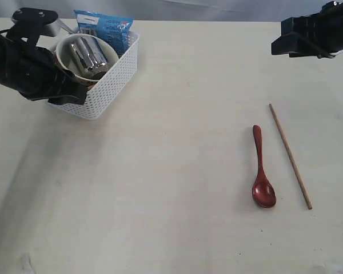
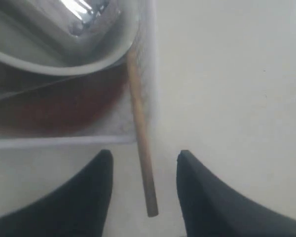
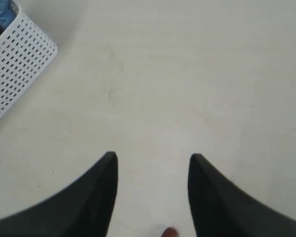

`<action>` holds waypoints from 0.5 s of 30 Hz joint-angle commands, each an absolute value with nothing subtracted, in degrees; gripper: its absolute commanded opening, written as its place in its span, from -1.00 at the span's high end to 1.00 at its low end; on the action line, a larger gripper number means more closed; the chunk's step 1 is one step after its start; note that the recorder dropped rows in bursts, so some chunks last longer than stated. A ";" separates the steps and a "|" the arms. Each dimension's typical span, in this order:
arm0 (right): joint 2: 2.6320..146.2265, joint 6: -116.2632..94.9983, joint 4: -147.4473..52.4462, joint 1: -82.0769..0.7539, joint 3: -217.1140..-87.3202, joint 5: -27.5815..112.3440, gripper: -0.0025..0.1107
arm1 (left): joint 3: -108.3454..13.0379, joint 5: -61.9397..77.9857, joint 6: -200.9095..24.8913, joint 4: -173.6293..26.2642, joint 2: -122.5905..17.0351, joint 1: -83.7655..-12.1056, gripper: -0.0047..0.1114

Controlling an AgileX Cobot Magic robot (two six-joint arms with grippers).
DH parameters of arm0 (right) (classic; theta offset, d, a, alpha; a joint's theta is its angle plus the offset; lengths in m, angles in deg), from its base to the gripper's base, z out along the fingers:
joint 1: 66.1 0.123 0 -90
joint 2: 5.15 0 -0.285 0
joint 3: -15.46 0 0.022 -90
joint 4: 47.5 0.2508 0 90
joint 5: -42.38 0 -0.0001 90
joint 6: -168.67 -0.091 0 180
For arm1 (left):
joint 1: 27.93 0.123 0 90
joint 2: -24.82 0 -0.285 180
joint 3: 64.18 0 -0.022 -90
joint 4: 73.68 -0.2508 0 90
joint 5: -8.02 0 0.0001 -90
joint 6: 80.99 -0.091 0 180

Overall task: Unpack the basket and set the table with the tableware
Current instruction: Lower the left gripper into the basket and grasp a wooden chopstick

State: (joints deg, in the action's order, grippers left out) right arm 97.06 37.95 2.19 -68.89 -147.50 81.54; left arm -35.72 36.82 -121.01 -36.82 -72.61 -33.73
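Observation:
The white basket (image 1: 115, 73) stands at the table's (image 1: 171, 171) far left. In it a cream bowl (image 1: 68, 57) holds the shiny steel cup (image 1: 91, 55). My left gripper (image 1: 74, 94) hangs at the basket's near left corner. In the left wrist view it (image 2: 144, 159) is open, and a brown chopstick (image 2: 140, 143) pokes out past the basket rim (image 2: 59, 142) between the jaws without touching them. Under the bowl (image 2: 64, 61) lies the reddish-brown plate (image 2: 54, 108). A dark red spoon (image 1: 262, 171) and a second chopstick (image 1: 290, 155) lie at right. My right gripper (image 3: 153, 160) is open and empty. Fork and knife are hidden.
A blue snack packet (image 1: 106, 25) leans at the basket's back. The right arm (image 1: 314, 34) hovers at the far right edge, above the table. A small reddish tip (image 3: 170, 232) of a utensil shows below the right jaws. The basket's perforated side (image 3: 19, 64) shows in the right wrist view.

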 commanded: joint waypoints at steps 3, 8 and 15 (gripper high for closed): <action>96.61 38.83 2.60 -69.19 -147.85 82.08 0.18 | -35.40 36.37 -120.18 -36.89 -72.41 -33.79 0.56; 96.61 38.94 2.58 -69.19 -147.85 82.08 0.18 | -35.40 36.37 -120.18 -36.89 -72.41 -33.79 0.80; 96.61 39.04 2.58 -69.19 -147.85 82.11 0.18 | -35.40 36.83 -119.95 -36.89 -72.30 -33.79 0.84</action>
State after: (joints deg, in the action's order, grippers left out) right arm 97.06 38.30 2.43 -68.89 -147.50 81.54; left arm -35.72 36.53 -120.25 -36.87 -72.61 -33.73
